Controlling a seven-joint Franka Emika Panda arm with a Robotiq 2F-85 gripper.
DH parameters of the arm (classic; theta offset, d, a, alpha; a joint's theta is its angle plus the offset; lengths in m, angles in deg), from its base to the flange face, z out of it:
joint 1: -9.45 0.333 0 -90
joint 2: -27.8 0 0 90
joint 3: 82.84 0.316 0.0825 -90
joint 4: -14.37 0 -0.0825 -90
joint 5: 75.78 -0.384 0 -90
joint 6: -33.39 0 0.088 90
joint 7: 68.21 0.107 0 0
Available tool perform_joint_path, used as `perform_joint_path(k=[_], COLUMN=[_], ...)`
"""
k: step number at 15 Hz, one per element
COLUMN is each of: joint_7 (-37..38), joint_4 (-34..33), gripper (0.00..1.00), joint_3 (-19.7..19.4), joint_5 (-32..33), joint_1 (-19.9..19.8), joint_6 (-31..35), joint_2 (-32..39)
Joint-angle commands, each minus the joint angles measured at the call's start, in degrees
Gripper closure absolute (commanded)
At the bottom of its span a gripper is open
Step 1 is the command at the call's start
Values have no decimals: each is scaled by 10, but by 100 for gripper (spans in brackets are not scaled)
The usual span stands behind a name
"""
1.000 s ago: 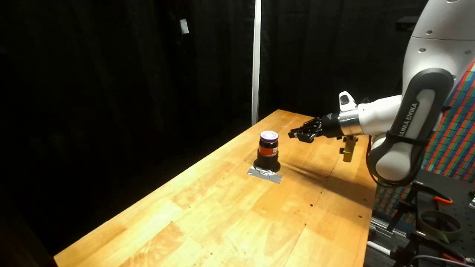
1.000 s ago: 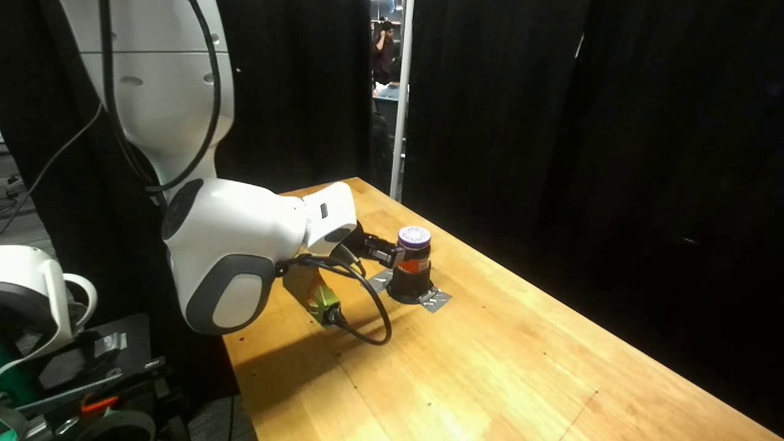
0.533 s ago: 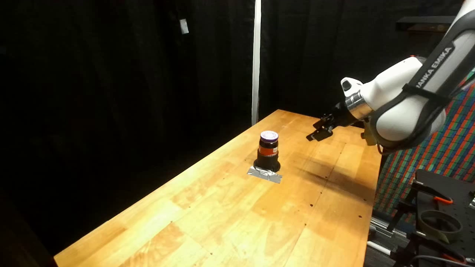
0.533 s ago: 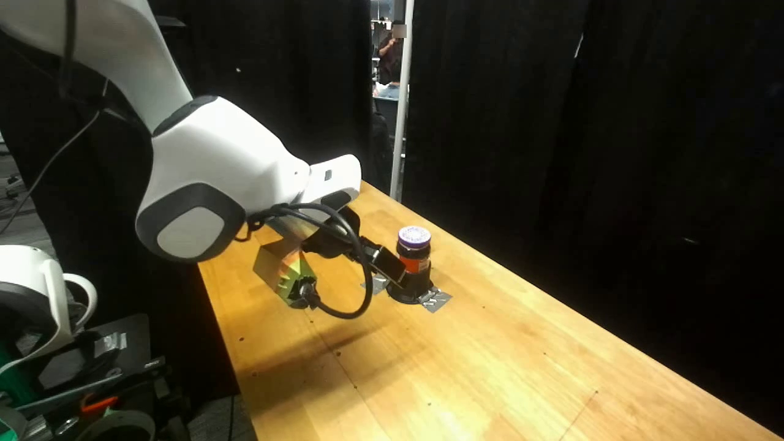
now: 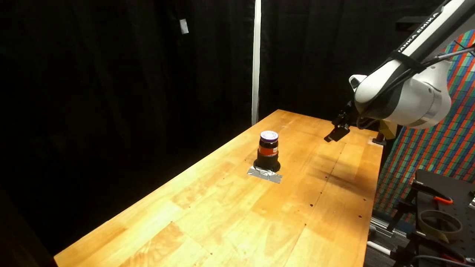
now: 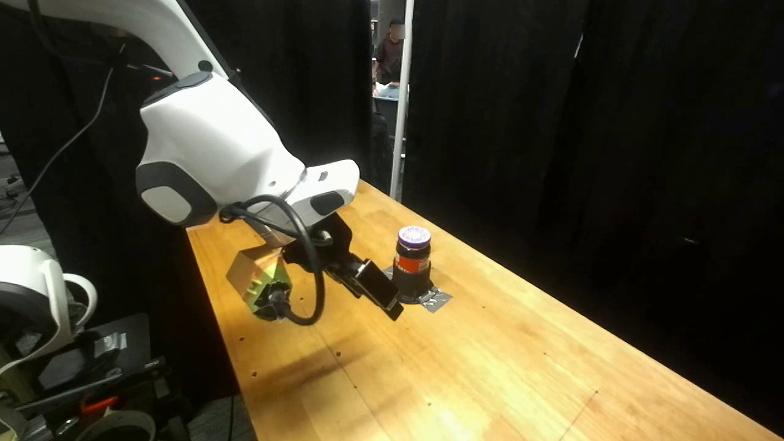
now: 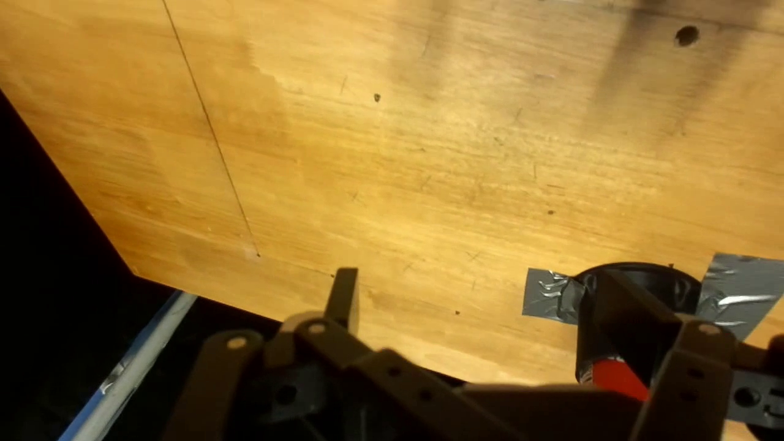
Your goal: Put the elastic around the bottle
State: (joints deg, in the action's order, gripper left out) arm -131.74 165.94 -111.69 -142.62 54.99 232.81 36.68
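Note:
The bottle (image 5: 268, 149) stands upright in a black holder (image 5: 268, 162) on the wooden table, an orange-red label and a purple-rimmed white cap showing in both exterior views. Well apart from it, pitched downward above the table, is my gripper (image 5: 337, 134). In the wrist view the gripper (image 7: 487, 288) is open, its fingers (image 7: 344, 294) far apart with tabletop, silver tape and the holder's edge seen between them. The other finger covers part of the bottle (image 7: 617, 378) in that view. I cannot make out the elastic in any view; it is hidden or out of view.
Silver tape (image 6: 436, 300) fixes the holder to the table (image 5: 222, 222). A cable (image 6: 321, 269) loops below my wrist. Beside the table a black side stand (image 5: 445, 185) carries tools and a tape ring (image 5: 440, 225). A pole (image 6: 401, 110) and black curtains stand behind.
My gripper has pulled back from the bottle and tilted downward, and its fingers have spread. The arm has swung with it. The bottle and holder have stayed in place.

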Motion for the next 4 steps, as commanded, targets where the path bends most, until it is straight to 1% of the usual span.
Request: perform_joint_path(k=[1,3,4], joint_7=[-117,-169,-114], joint_4=[-18,-23,-11], gripper=[0,0,0], joint_3=[-21,-15,-10], joint_5=[-136,-204,-147], joint_1=[55,69,50], joint_6=[19,34,11], joint_2=[3,-7,1])
